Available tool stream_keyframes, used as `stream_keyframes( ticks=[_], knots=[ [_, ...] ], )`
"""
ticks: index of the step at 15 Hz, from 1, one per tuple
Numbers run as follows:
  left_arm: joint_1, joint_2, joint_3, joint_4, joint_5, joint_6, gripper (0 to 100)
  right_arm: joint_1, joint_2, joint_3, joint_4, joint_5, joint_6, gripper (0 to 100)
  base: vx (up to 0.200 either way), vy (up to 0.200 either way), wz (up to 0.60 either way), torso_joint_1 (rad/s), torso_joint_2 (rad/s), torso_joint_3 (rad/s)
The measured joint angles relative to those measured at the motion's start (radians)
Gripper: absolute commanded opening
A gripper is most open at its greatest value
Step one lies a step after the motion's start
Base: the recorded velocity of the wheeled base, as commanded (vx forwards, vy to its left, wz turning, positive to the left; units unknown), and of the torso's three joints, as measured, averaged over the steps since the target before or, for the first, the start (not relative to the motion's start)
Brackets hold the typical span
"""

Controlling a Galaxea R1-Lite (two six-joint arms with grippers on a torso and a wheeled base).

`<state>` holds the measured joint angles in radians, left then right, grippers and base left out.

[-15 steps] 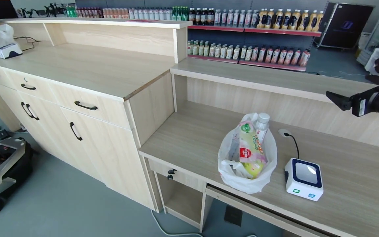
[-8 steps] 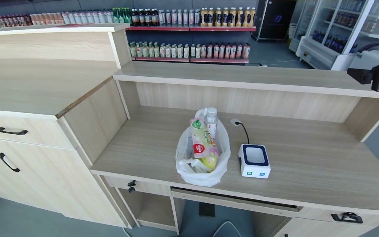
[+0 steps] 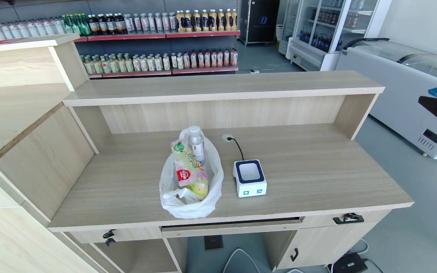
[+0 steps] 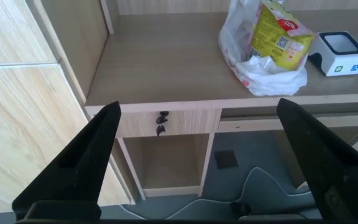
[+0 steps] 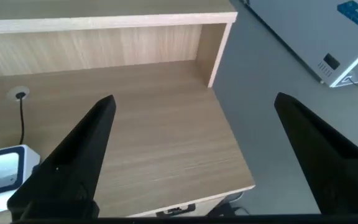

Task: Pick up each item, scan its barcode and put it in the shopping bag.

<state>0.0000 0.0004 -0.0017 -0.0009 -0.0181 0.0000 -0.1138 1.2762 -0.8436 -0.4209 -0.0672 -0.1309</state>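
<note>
A pale wood-grain counter (image 3: 317,170) has a raised ledge (image 3: 222,85) along its back edge and a side panel closing its right back corner. The white shopping bag (image 3: 190,201) stands close to the front edge, left of the middle, its mouth open. A clear bottle (image 3: 195,142) with a grey cap stands upright in it, and a green and pink snack pouch (image 3: 188,170) leans against the bottle. Just beside the bag, on its right, sits the white barcode scanner (image 3: 249,177) with its window facing up. Its black cable (image 3: 237,147) runs to a grommet near the back edge. Under the front edge are a black drawer handle (image 3: 348,218) at the right and a lock (image 3: 108,235) at the left. Behind the counter, red shelves (image 3: 157,36) carry rows of drink bottles; glass-door fridges (image 3: 317,22) and a chest freezer (image 3: 393,79) stand to the right. The left gripper (image 4: 199,109) hangs in front of the counter's left front corner, its jaws spread wide and holding nothing. The right gripper (image 5: 194,101) is above the counter's right end, also spread wide and empty.
</note>
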Motion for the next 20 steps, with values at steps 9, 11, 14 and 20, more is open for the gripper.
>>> stream_keyframes(
  ticks=[9, 11, 14, 20],
  knots=[
    [0.000, 0.000, 0.000, 0.000, 0.000, 0.000, 100, 0.087, -0.641, 0.752, 0.007, 0.050, 0.053, 100, 0.000, 0.000, 0.00, 0.000, 0.00, 0.000],
    [0.000, 0.000, 0.000, 0.000, 0.000, 0.000, 100, 0.116, -0.822, 0.804, 0.137, 0.056, 0.056, 100, 0.000, 0.000, 0.00, 0.000, 0.00, 0.000],
    [0.000, 0.000, 0.000, 0.000, 0.000, 0.000, 100, 0.121, -1.053, 0.833, 0.295, 0.069, 0.055, 100, 0.000, 0.000, 0.00, 0.000, 0.00, 0.000],
    [0.000, 0.000, 0.000, 0.000, 0.000, -0.001, 100, 0.114, -1.261, 0.843, 0.382, 0.100, 0.067, 100, 0.000, 0.000, 0.00, 0.000, 0.00, 0.000]
  ],
)
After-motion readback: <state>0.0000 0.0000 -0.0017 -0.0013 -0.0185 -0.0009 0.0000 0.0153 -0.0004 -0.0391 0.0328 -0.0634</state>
